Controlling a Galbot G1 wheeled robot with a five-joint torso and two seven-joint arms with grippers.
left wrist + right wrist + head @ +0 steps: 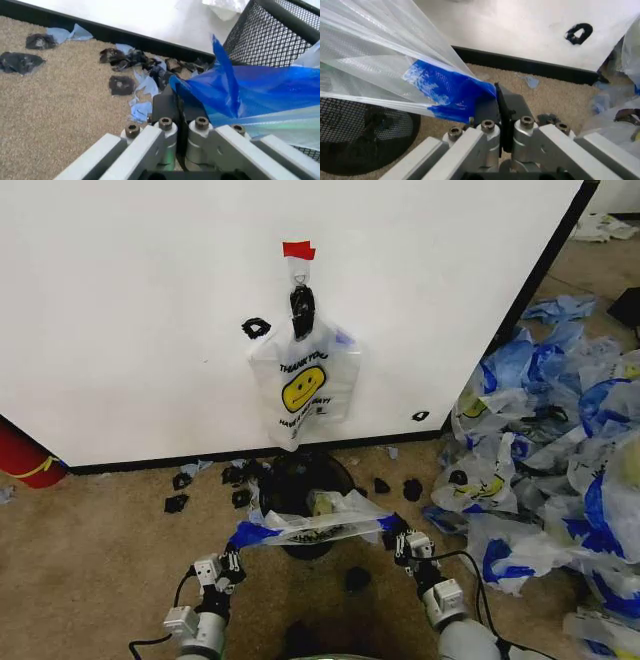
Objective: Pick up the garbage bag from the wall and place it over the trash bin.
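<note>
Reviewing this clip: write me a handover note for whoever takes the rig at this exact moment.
Left hand: shut on one blue handle of the garbage bag.
Right hand: shut on the other handle.
The bag is off the wall, stretched between both hands over the trash bin. Another smiley bag hangs on the hook.
Done: pickup. Left: settle the bag over the bin's rim, release.
</note>
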